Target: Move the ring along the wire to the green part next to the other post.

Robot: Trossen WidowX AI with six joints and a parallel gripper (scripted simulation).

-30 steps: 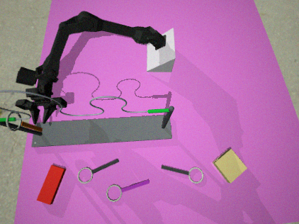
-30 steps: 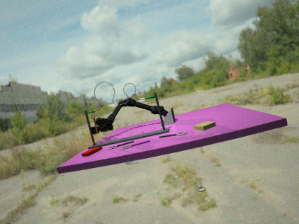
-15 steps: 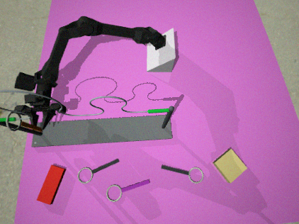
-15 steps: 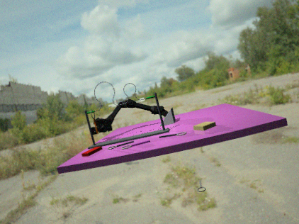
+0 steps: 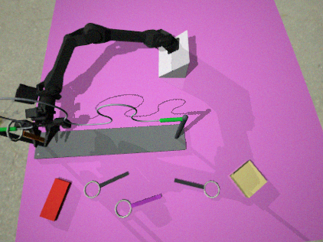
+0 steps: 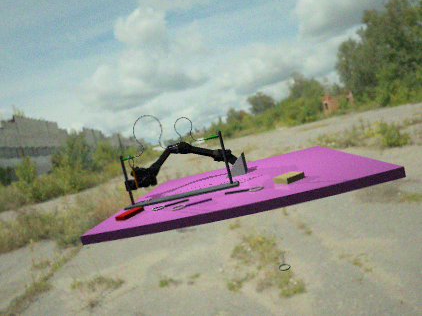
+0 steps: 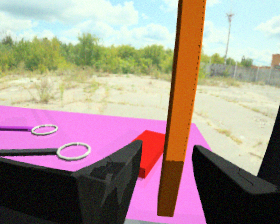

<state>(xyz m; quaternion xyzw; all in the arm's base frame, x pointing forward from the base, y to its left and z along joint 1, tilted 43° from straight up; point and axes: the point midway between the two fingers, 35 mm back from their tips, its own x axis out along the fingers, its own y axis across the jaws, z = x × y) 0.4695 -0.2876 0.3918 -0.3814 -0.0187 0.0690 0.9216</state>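
Note:
The orange handle (image 5: 34, 137) (image 6: 134, 175) (image 7: 187, 90) hangs down beside the left post (image 6: 128, 188). Its ring (image 5: 9, 136) is around the left green part (image 5: 3, 129) (image 6: 128, 158) of the wire. My gripper (image 5: 57, 134) (image 6: 136, 179) (image 7: 167, 149) is partly open, low by the handle. In the wrist view the handle's lower end shows between the fingers, with a gap on each side. How deep it lies between them cannot be told. The grey wire (image 6: 147, 115) runs in loops to the right green part (image 5: 171, 119) (image 6: 212, 138) at the right post (image 5: 181, 129) (image 6: 225, 153).
A grey base (image 5: 115, 141) carries the posts. A red block (image 5: 56, 199) (image 7: 150, 150), a purple-handled ring (image 5: 147, 201), two black-handled rings and a yellow block (image 5: 248, 178) (image 6: 289, 178) lie in front. A white wedge (image 5: 180, 56) stands behind, by the arm's mount.

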